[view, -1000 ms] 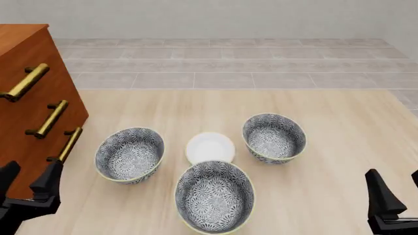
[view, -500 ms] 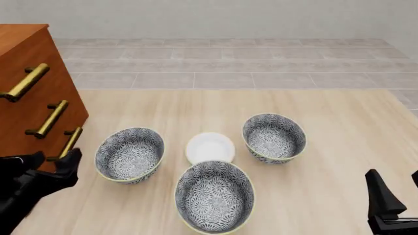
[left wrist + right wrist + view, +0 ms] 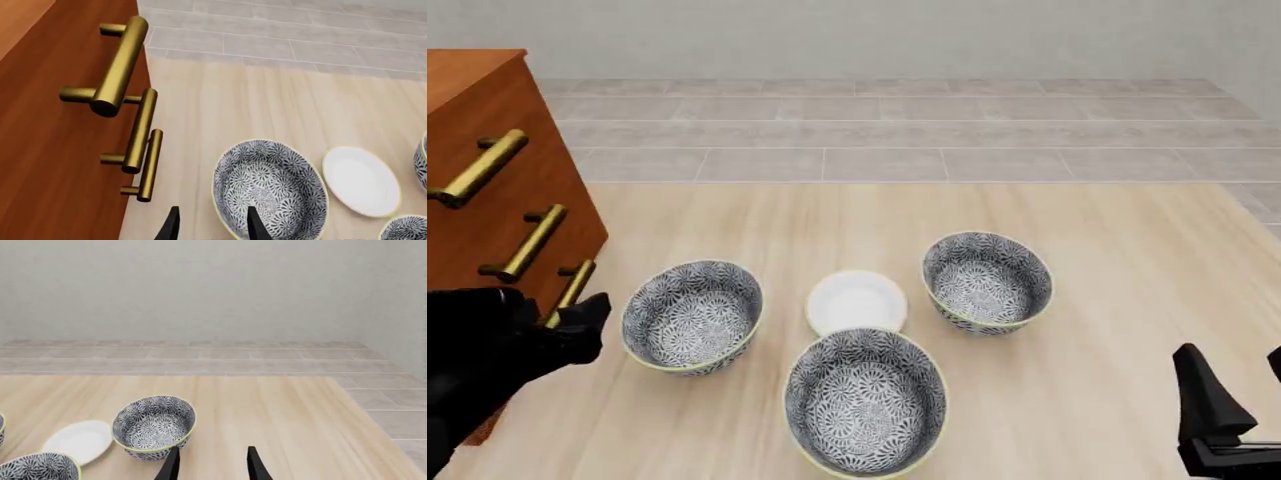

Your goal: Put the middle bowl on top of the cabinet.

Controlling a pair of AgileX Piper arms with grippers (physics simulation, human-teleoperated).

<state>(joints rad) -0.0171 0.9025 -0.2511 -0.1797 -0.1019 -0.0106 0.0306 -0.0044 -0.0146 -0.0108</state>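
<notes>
Reddish-brown wood fills the left of the left wrist view: the cabinet w/ three brass handles. Left gripper fingertips show at bottom centre, spread apart, nothing between them. One patterned bowl sits lower centre; white plate to its right.

Front view: three floral bowls on the table. The middle bowl is bottom centre, nearest the camera, just below the plate. Left bowl at centre-left, right bowl right of centre. Left arm is dark at lower left, beside the cabinet. Right gripper at lower right corner.

Right wrist view: fingertips apart, empty, bottom centre; right bowl ahead.

Handling (my guess): rigid, glazed-looking, prob. slippery and breakable. Pinch the rim wall, one finger inside, one outside.
</notes>
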